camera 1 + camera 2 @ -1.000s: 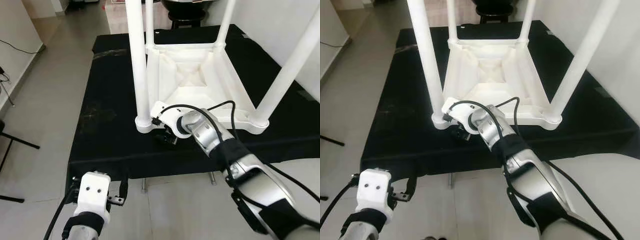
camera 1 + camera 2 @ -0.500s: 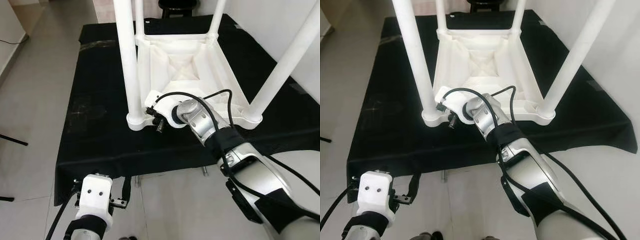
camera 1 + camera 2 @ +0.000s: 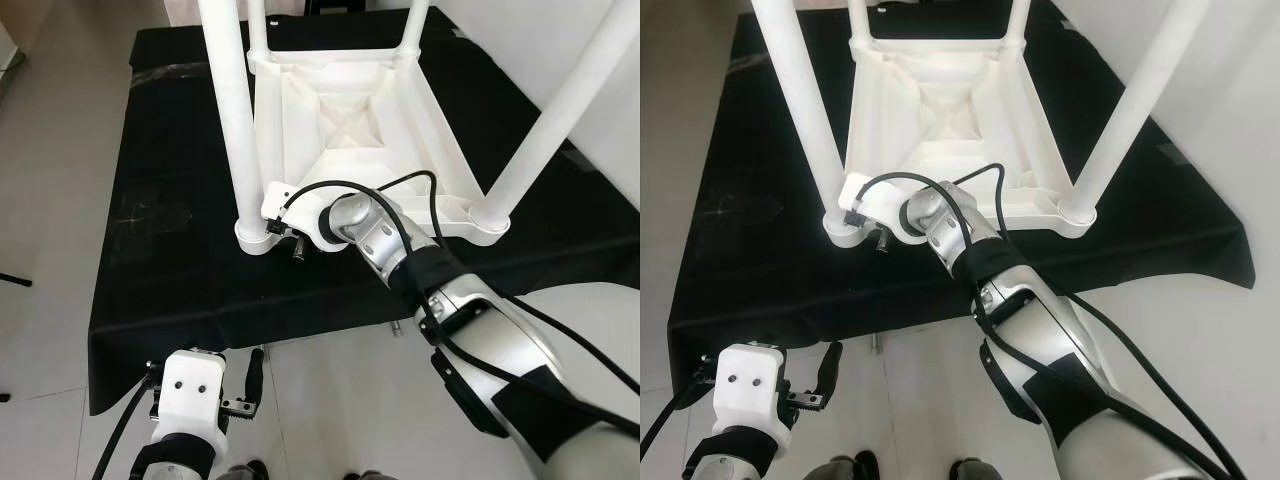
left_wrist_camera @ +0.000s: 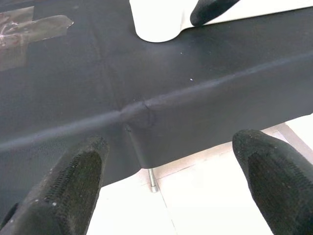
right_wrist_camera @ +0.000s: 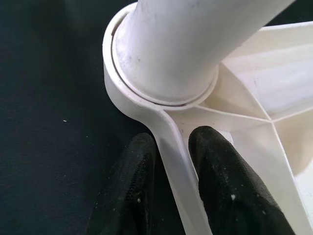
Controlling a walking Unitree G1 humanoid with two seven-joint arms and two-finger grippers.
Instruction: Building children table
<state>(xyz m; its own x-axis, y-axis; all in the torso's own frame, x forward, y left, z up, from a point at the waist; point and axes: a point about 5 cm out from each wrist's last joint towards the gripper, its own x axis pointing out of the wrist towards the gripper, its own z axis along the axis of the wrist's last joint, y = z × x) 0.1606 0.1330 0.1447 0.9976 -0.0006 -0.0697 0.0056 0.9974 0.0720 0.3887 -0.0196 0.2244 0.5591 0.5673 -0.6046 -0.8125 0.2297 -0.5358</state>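
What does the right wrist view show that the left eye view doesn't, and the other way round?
Right wrist view: close up, the right gripper has its jaws on either side of the thin rim of the upturned white table, just beside the socket of the near leg.

Left eye view: all four legs standing up, the black-covered platform under the table, and the left gripper low at its front edge, jaws apart.

Both: the white table, that near leg, and the black cover.

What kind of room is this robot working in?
Probably a room in a home or workshop, though I can't be sure. A white children's table lies upside down on a low platform draped in black cloth, over a pale tiled floor, with a white wall alongside.
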